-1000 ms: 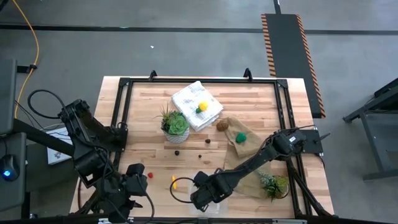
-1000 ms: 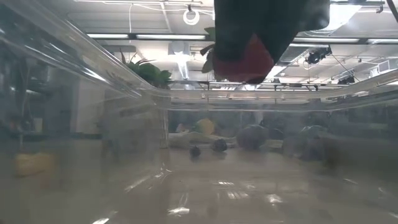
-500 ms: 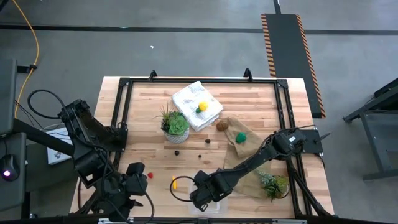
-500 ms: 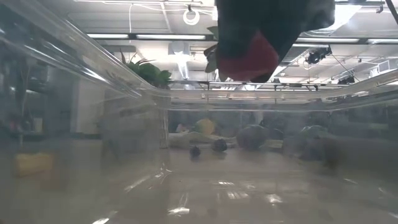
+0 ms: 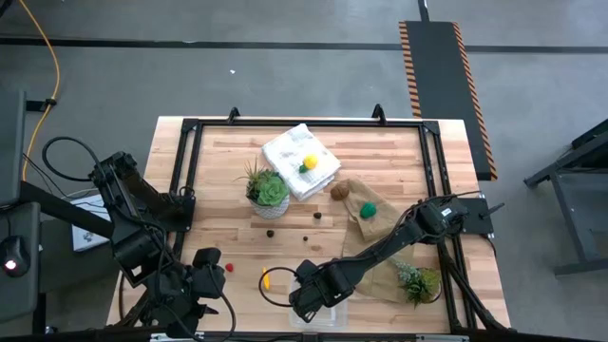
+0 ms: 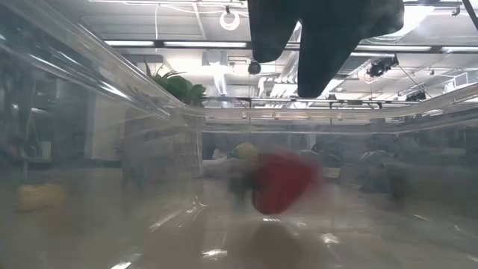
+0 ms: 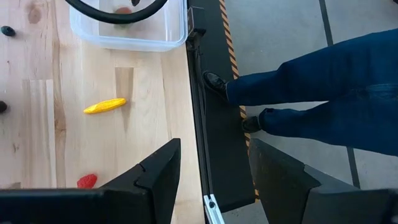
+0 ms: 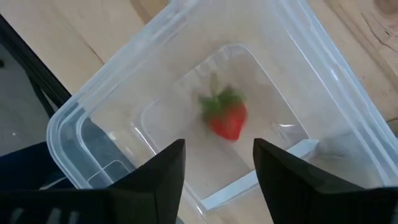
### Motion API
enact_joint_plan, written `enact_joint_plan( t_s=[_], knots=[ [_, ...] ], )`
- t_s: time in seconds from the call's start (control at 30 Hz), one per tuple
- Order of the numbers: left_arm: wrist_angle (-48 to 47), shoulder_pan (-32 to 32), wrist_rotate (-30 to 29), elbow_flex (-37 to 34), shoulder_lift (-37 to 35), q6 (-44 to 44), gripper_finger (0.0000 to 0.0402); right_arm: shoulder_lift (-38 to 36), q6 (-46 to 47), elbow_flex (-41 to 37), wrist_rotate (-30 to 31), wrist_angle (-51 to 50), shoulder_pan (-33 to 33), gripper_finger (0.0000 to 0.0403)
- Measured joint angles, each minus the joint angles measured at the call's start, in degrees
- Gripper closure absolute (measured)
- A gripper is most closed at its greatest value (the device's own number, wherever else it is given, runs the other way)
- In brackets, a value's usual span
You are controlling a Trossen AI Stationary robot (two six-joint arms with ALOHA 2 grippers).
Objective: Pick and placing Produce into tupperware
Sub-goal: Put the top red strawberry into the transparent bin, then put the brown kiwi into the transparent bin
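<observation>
Placing step: right gripper hangs over the tupperware at the bottom centre of the high view, fingers apart, holding nothing. The strawberry is inside the box, blurred in the low view, so I judge it's dropping or just landed.

Left gripper waits at the lower left of the high view, fingers spread, empty.

Still outside the box:
- yellow stick, slim and slightly curved, on bare wood just beside the box
- red berry near the left gripper
- three small dark berries mid-table
- lemon on the folded white cloth
- brown ball and green piece on the crumpled paper bag

Box is clear thin plastic with rounded corners and a glossy floor; round pieces may roll in it.

Next, as I judge it: lift clear of the rim and go for the stick. It lies flat, so a low, narrow pinch across its width.
</observation>
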Motion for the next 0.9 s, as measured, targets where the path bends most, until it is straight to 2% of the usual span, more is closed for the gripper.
enact_joint_plan(
  t_s=[0.27,0.4,0.57,0.67,0.9],
  knots=[
    [-1.25,0.11,0.0,0.0,0.0,0.71,0.0222,-0.02,-1.64,2.41,0.96,-0.44,0.0,0.0218],
    [-1.25,0.11,0.0,0.0,0.0,1.68,0.0222,-1.02,-2.73,7.33,6.93,-1.09,-0.15,0.0218],
    [-1.23,0.11,0.24,0.0,0.0,1.55,0.0222,-2.77,-2.08,14.37,16.55,-8.84,-0.07,0.0221],
    [-0.9,0.11,-0.34,0.01,0.0,1.48,0.0222,-6.53,-0.9,10.84,18.9,-8.89,-0.11,0.0221],
    [0.61,0.52,-9.99,0.02,-0.02,-2.05,0.0222,-10.16,1.38,10.34,22.34,-15.93,-0.87,0.0221]
  ],
)
